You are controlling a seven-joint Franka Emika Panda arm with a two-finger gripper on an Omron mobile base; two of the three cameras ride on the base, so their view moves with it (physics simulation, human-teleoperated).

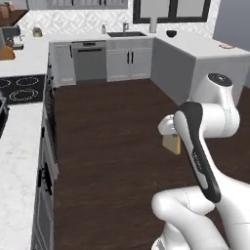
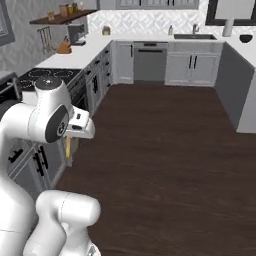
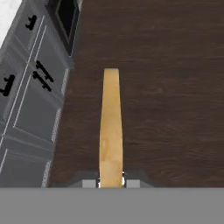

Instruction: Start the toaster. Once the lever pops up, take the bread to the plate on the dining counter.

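Bread in transit over the kitchen floor.
Tool closed on the bread, slice edge-on, long axis running straight out from the fingertips; plate lies well apart, on the dining counter's far right edge.

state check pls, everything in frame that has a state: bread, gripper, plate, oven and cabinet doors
bread: held edge-on in the gripper, hanging over the dark wood floor, clear of any counter.
gripper: shut on the bread, one fingertip on each face.
plate: on the dining counter, nothing on it.
oven door: closed.
cabinet doors: closed.
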